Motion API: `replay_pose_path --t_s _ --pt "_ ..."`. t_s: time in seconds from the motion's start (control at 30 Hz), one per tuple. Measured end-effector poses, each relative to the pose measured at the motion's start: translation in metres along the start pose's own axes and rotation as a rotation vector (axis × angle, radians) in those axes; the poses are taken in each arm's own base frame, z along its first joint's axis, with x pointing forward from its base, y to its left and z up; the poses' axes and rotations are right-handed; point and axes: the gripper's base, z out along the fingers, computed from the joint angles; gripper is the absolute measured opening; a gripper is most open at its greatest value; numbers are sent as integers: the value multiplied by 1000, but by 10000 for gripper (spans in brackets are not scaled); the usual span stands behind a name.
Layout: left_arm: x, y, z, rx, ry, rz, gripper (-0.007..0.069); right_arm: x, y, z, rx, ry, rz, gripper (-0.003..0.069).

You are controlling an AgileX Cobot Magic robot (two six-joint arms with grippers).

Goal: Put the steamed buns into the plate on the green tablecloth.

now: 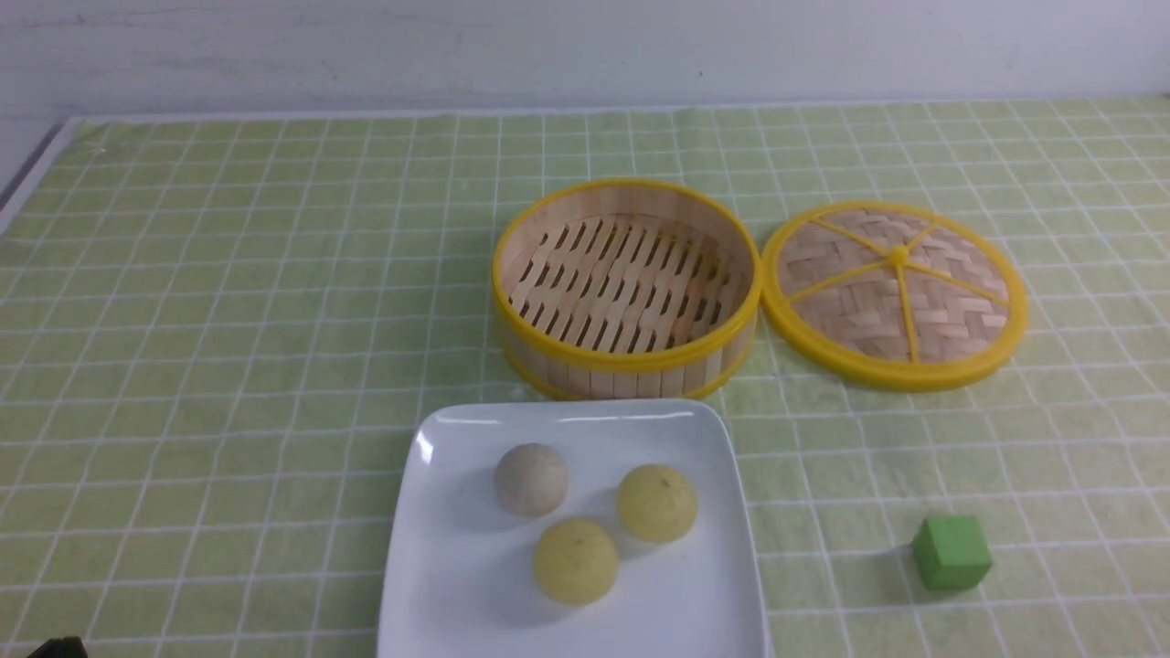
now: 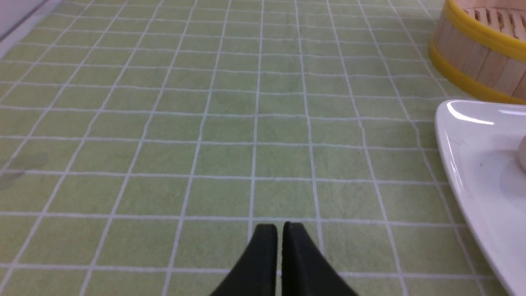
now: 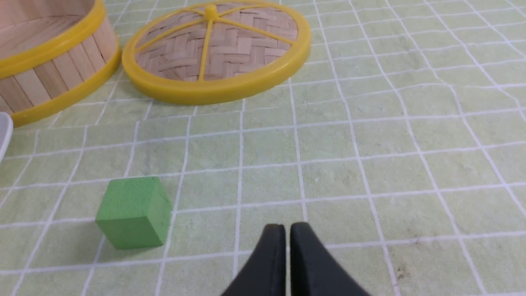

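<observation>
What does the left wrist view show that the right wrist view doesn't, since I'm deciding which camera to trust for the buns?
Only the left wrist view: part of the greyish bun and the left gripper.
Only the right wrist view: the green cube, the woven lid and the right gripper.
Both: part of the steamer basket, an edge of the white plate and the gridded tablecloth.

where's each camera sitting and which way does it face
Front: between the two arms, facing forward over the plate, buns and steamer basket; a dark sliver at the lower left corner.
Left wrist: on the left arm, facing cloth and plate edge; two dark jaw tips nearly together.
Right wrist: on the right arm, facing the green cube; similar tips.
Front and right wrist share cube and lid.
</observation>
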Motion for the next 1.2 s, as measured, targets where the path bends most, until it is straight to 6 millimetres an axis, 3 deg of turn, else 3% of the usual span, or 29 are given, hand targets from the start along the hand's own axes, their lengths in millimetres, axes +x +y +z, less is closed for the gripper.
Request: replay_pose_path --t_s 1.2 --pt "0 1 0 -9 6 28 73 0 0 0 0 0 -1 86"
